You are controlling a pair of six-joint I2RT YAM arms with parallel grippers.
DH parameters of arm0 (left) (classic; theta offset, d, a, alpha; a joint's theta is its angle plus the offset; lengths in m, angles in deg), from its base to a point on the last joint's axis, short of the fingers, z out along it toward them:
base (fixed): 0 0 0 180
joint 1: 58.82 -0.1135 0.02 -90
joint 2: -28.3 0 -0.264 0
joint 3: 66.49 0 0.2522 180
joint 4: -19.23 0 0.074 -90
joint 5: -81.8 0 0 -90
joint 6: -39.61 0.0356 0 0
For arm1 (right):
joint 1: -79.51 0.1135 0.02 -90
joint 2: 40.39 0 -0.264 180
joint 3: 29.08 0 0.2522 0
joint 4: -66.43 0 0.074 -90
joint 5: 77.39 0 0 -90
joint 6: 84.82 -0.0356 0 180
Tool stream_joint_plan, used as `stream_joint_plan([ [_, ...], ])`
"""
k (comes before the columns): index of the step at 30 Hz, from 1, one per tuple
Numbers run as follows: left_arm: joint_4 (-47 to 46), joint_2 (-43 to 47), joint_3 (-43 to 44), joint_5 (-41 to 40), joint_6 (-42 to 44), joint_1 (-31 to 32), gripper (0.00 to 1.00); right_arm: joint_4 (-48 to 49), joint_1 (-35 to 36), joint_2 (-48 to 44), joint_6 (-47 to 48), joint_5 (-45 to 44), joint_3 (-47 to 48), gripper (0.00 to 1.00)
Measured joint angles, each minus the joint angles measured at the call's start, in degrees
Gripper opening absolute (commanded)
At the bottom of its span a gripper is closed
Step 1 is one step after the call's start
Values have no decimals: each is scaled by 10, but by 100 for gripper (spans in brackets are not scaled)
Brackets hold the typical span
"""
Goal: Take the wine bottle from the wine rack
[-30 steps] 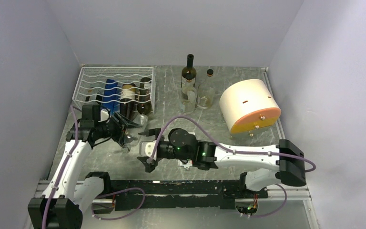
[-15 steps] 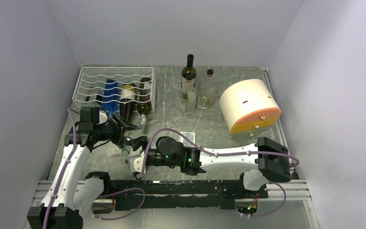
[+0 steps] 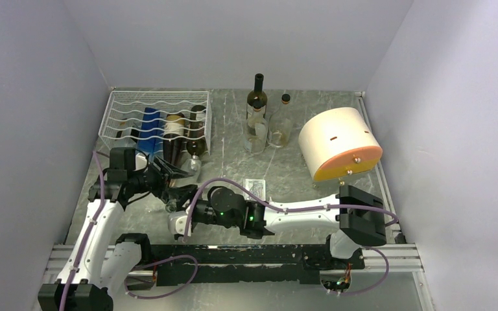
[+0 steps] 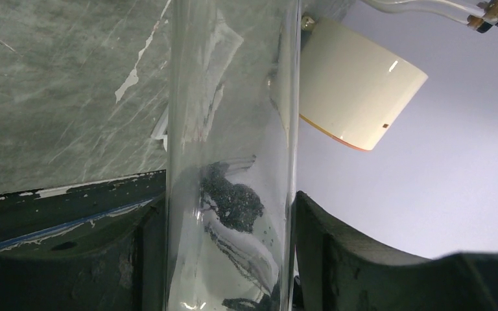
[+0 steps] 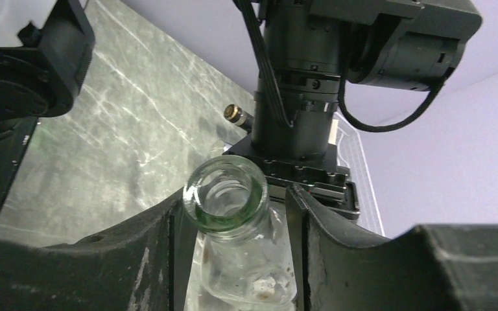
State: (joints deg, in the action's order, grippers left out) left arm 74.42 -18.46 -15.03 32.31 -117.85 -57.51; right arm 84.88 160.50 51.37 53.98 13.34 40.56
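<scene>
A clear glass wine bottle point(image 3: 171, 202) hangs between my two grippers, in front of the white wire wine rack point(image 3: 120, 103) and clear of it. My left gripper point(image 3: 176, 181) is shut on its body; in the left wrist view the glass point(image 4: 233, 129) fills the gap between the dark fingers point(image 4: 337, 253). My right gripper point(image 3: 176, 212) has come in from the right. In the right wrist view its jaws stand close on either side of the bottle's neck and open mouth point(image 5: 227, 194), not yet gripping the glass. Several dark bottles point(image 3: 176, 126) lie in the rack.
Three bottles point(image 3: 257, 103) stand upright at the back centre. A cream cylinder with an orange face point(image 3: 340, 142) lies at the right. A small card point(image 3: 255, 186) lies on the table by the right arm. Grey walls close in both sides.
My right arm has swung left to the bottle's mouth and its jaws have closed in on the neck. The left gripper kept its hold and barely moved.
</scene>
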Motion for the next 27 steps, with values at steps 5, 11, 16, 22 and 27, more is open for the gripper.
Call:
stream_joint_plan([
  [5, -7, 12, -4, 3, -13, 0, 24, 10, 0, 0, 20, -12, 0, 35],
  [11, -10, 16, -17, 13, -29, 0, 91, -4, 1, -2, 20, -16, 7, 5],
  [16, -28, 33, -18, 27, -28, 1, 99, -45, 0, -28, -20, -19, 14, 0],
  [22, -20, 4, 10, 31, 21, 1, 99, -93, 0, -83, -57, -45, 18, 0],
  [27, 12, 6, 89, -21, 93, 1, 99, -87, 0, -153, -89, -97, -22, 0],
])
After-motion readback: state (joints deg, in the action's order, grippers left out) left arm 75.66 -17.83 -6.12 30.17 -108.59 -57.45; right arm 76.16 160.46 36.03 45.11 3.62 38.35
